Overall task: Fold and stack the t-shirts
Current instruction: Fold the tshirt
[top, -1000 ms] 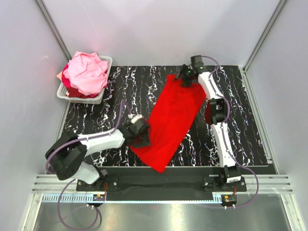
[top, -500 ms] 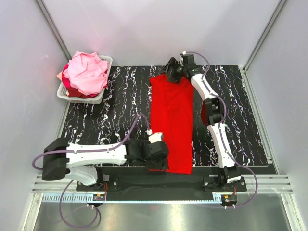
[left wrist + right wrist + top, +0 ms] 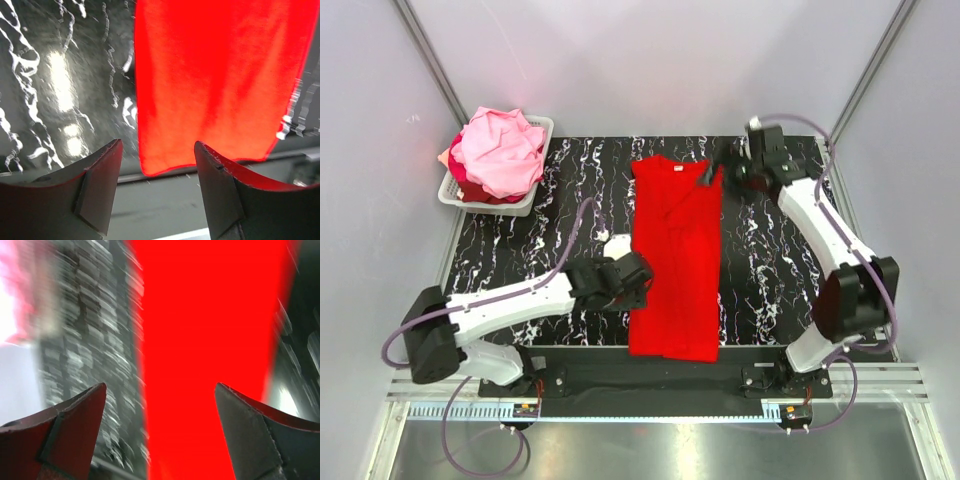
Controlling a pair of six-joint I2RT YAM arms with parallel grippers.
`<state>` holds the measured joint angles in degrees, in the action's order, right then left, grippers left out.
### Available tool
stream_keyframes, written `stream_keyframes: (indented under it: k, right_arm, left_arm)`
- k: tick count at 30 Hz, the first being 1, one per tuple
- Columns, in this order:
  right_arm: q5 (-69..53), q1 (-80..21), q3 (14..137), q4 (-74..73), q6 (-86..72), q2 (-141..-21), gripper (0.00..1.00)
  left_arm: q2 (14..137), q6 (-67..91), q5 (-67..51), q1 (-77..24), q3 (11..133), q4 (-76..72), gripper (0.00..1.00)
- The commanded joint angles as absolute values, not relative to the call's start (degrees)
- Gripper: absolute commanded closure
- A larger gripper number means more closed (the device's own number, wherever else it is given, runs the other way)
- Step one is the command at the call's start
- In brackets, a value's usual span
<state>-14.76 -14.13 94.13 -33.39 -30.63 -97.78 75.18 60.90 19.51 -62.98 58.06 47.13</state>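
A bright red t-shirt [image 3: 675, 255] lies flat as a long narrow strip down the middle of the black marbled mat [image 3: 540, 230], collar at the far end. Its near hem [image 3: 200, 155] shows in the left wrist view. My left gripper [image 3: 634, 277] hovers at the shirt's left edge, open and holding nothing [image 3: 157, 145]. My right gripper [image 3: 718, 168] sits off the shirt's far right corner, open wide with nothing in it [image 3: 160, 386]; that view is motion-blurred. More t-shirts, light pink [image 3: 502, 150] over darker ones, are heaped in the basket.
The white slotted basket [image 3: 490, 203] stands at the mat's far left corner. Grey walls enclose the cell on three sides. A metal rail [image 3: 650, 385] runs along the near edge by the arm bases.
The red shirt swung from diagonal to straight down the mat. Both grippers let go and opened. The left one moved up from the hem; the right arm swung out to the right.
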Motion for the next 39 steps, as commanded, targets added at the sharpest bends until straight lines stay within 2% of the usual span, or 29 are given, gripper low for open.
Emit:
stream_keyframes:
  k: [1,5,9,11,16,22,23,25,26,29,31,33,37,39]
  right_arm:
    - [-6.6,-14.2,77.5,-40.2,-29.4,-91.4,0.04]
    - [-6.0,-14.3,64.3,-40.7,-31.1,-81.8,0.1]
    - [-6.3,-15.1,59.4,-41.5,-31.8,-78.0,0.24]
    - [-6.7,-16.3,57.1,-42.2,-31.8,-77.3,0.27]
    - [-9.1,-18.2,52.7,-39.2,-33.2,-78.7,0.28]
    - [-9.1,-22.5,53.4,-37.4,-34.4,-83.8,0.31]
    - [-9.1,-23.0,53.8,-37.1,-34.5,-85.8,0.32]
    - [-9.2,-24.6,54.2,-36.3,-34.5,-88.2,0.35]
    - [-9.4,-25.1,54.4,-36.0,-34.3,-90.7,0.4]
    - [-8.6,-26.2,55.5,-35.9,-33.7,-94.3,0.52]
    - [-7.2,-26.5,56.2,-36.4,-33.7,-94.7,0.6]
    - [-6.4,-26.5,56.7,-36.7,-33.8,-95.7,0.62]
    - [-4.9,-27.2,58.4,-38.1,-33.1,-98.1,0.87]
    - [-4.4,-27.7,58.5,-37.8,-33.0,-98.5,0.94]
  left_arm:
    - [78.4,55.6,21.4,-62.6,56.5,39.7,0.37]
    - [84.9,55.0,22.1,-62.7,58.5,38.3,0.4]
    - [89.7,55.6,21.1,-64.2,59.6,36.7,0.43]
    - [92.1,56.1,21.2,-65.2,59.9,36.2,0.43]
    - [97.4,57.4,21.5,-67.4,61.3,36.6,0.48]
    - [99.0,60.1,21.4,-68.5,58.5,36.6,0.54]
    - [98.8,60.3,21.2,-68.4,57.1,36.1,0.61]
    - [98.6,60.6,20.6,-68.5,56.0,34.6,0.68]
    - [98.6,60.7,20.5,-68.4,55.4,34.4,0.81]
    - [98.2,61.0,20.4,-68.4,55.2,34.7,0.98]
    - [97.2,61.4,20.9,-68.4,55.4,35.9,1.0]
    - [94.8,62.0,21.3,-68.5,55.2,37.2,1.0]
    - [89.5,63.2,21.5,-68.4,54.2,38.5,0.97]
    - [88.2,63.5,21.5,-68.5,53.7,38.8,0.96]
